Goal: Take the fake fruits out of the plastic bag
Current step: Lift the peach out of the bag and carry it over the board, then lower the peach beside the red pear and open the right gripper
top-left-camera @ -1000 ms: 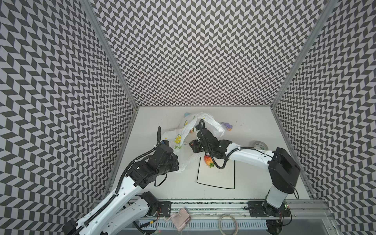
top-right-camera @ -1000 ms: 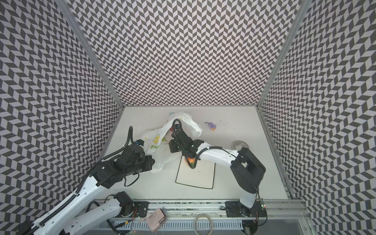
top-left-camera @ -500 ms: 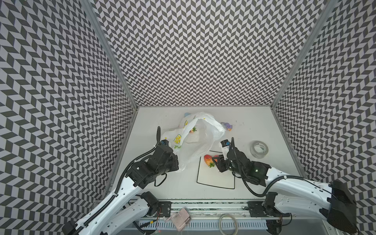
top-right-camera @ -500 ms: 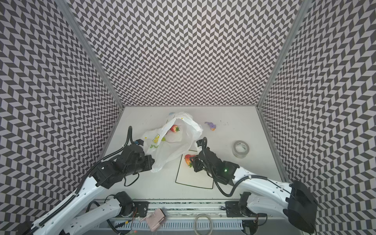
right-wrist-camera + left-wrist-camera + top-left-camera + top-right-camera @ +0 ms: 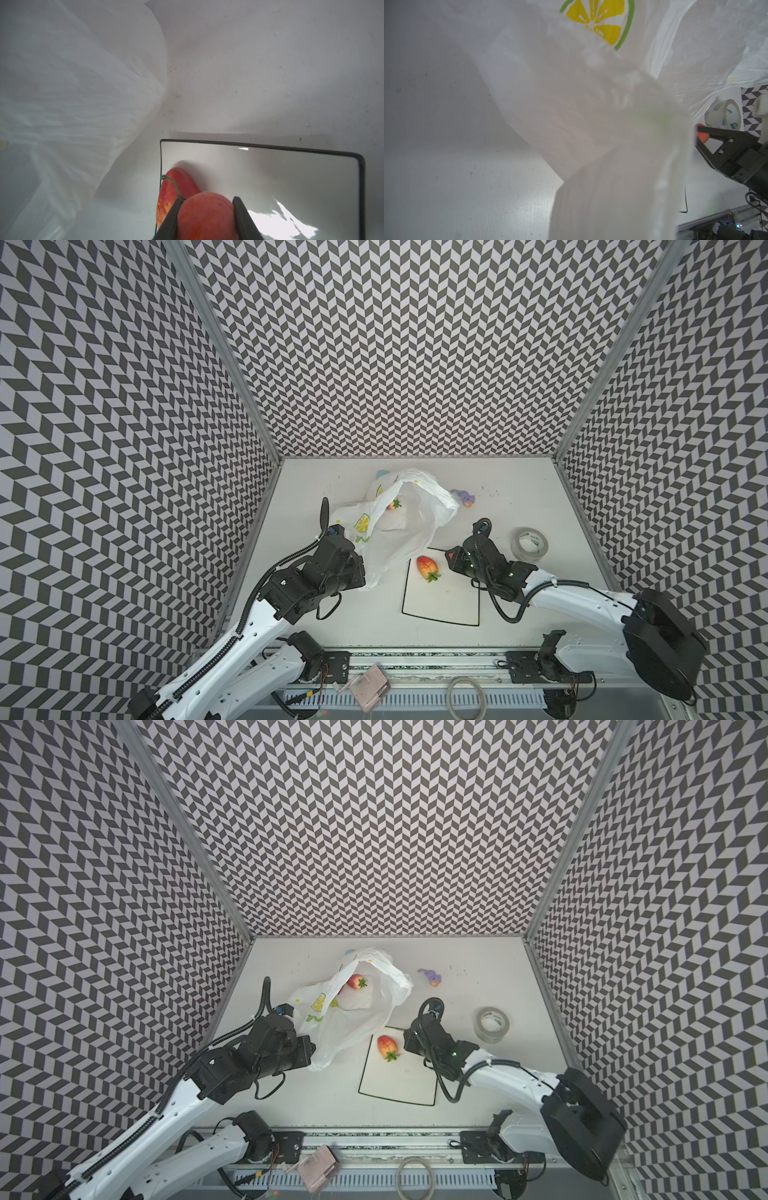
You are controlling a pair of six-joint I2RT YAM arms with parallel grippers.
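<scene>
White scuffed counter (image 5: 519,497), chevron-patterned walls (image 5: 415,344). Left tool (image 5: 358,572) clamps plastic bag (image 5: 399,539), strawberry (image 5: 356,982) inside; right tool (image 5: 208,198), part-open, pinches round red fruit (image 5: 205,216) over plate (image 5: 291,176) bearing second strawberry (image 5: 427,567).

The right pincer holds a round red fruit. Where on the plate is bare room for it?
The plate is bare across its near half, up to the rim. Crowded: its far left corner, where a strawberry lies beside the bag.
</scene>
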